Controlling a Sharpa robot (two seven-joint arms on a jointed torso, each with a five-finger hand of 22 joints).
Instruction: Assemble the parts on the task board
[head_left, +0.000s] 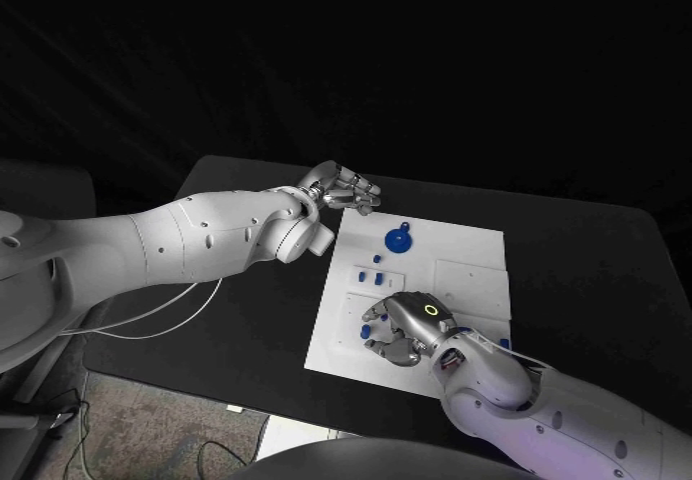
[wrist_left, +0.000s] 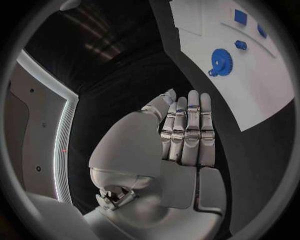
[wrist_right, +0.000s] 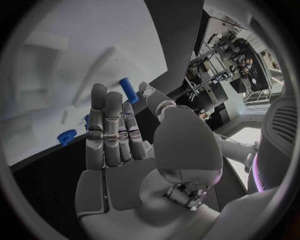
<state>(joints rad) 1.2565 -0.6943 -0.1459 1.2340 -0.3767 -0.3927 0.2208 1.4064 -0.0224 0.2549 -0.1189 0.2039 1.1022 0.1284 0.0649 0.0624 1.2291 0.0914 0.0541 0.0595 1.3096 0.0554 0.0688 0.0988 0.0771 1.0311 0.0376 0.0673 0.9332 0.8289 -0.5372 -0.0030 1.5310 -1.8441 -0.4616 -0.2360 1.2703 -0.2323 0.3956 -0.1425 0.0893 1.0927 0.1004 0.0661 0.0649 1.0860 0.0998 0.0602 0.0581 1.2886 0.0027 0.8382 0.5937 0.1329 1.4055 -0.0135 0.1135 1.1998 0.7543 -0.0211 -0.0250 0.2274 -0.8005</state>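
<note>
**benchrat:** Counter (head_left: 577, 250) first, since it's the biggest thing: black, with the white task board (head_left: 469, 265) lying flat in the middle. The left hand (head_left: 343, 190) hovers off the board's far corner, over the counter, fingers straight and together, holding nothing as far as I can see. The right hand (head_left: 404, 330) sits low over the near part of the board.

**gearloose:** And the parts?

**benchrat:** The blue gear (head_left: 398, 239) lies flat on the far end of the board, near the left hand but apart from it. A few small blue pieces (head_left: 374, 275) sit in a row further in, between the gear and the right hand. In the right wrist view a small blue peg (wrist_right: 129, 90) stands just past the right hand's fingertips (wrist_right: 99, 92).

**gearloose:** Is it gripping that peg?

**benchrat:** No. The fingers lie flat side by side, not closed on it. Whether the peg is touching them or just behind them, I can't tell.

**gearloose:** Handling guess?

**benchrat:** They look like stiff, light plastic, probably slick. I'd pinch the gear across its toothed rim and take the peg by its sides. Light bits like that could skid on the smooth board. The board's recesses are too faint to make out.
</note>
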